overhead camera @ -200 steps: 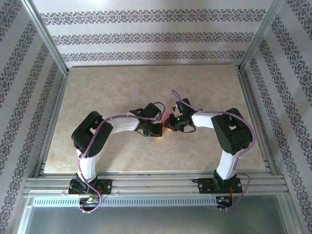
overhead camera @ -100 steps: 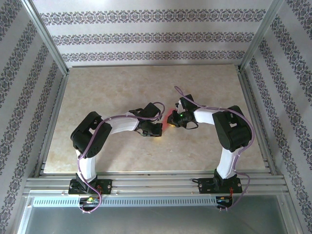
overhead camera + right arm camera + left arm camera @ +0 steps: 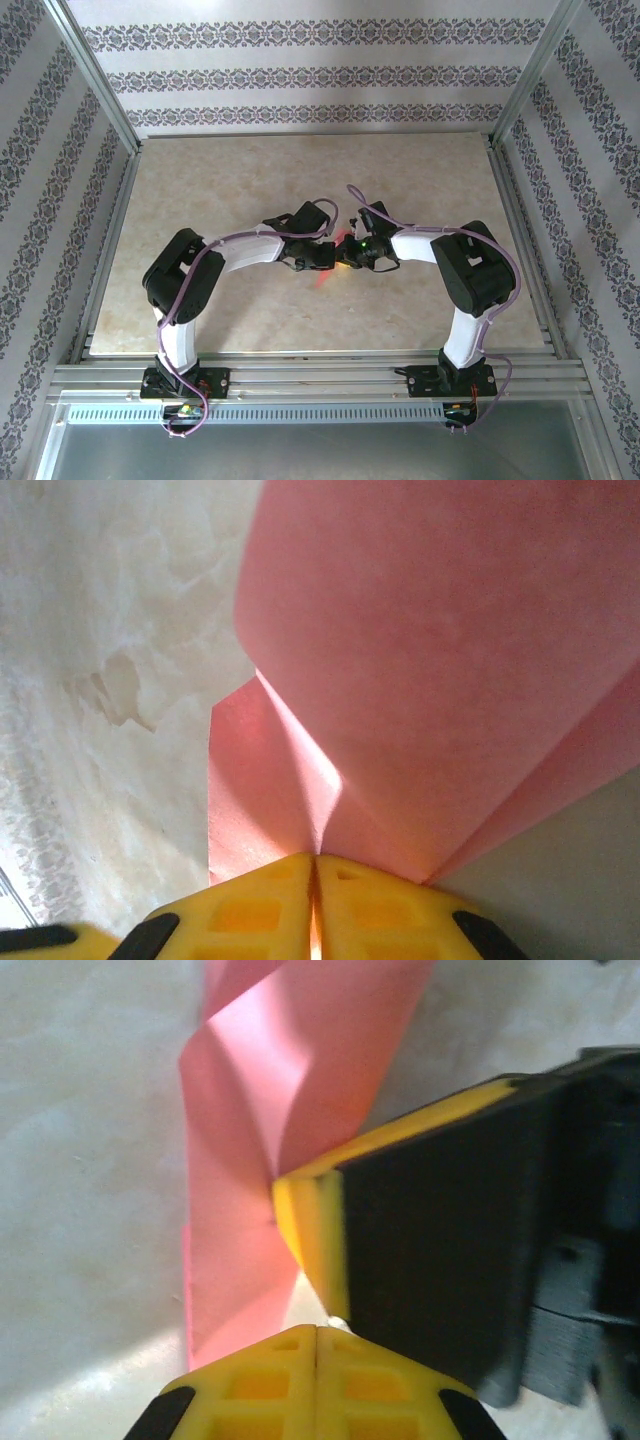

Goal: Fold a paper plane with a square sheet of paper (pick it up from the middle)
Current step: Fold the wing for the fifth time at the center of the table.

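Left gripper (image 3: 317,1332) stands at 9 o'clock of the paper sheet (image 3: 255,1090), its jaws pressed together. The sheet's lower edge reaches its tips, but a true pinch cannot be confirmed. The sheet, creased and buckled, sits mid-table (image 3: 200,200) between both arms. Right gripper (image 3: 316,860), at 3 o'clock, is slightly open at the sheet, with creases converging at its tips. Judged step: mid-fold, a flap being shaped. The next move calls for laying that flap flat and pressing the crease without tearing.

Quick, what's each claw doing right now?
The left gripper is shut, beside the paper's edge.
The right gripper is slightly open at the paper.
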You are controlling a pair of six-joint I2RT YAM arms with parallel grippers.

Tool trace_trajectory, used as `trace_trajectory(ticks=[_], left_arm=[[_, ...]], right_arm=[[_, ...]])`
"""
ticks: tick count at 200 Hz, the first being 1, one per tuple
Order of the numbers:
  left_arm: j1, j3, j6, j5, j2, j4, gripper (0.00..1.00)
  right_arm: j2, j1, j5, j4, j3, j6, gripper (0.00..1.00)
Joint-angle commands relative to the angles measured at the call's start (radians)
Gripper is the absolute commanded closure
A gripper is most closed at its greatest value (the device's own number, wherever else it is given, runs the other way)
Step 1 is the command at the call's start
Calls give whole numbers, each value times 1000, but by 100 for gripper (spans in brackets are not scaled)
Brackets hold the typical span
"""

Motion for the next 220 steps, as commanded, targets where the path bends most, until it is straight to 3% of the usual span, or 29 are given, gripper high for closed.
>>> trace_trajectory(ticks=[1, 102, 220], left_arm=[[8, -9, 7, -39, 19, -19, 99], [8, -40, 16, -66, 52, -79, 100], [8, -42, 63, -68, 75, -174, 100]], right_arm=[[14, 11, 21, -76, -36, 13, 87], [15, 1, 30, -79, -5, 3, 87], [68, -152, 135, -119, 111, -67, 86]])
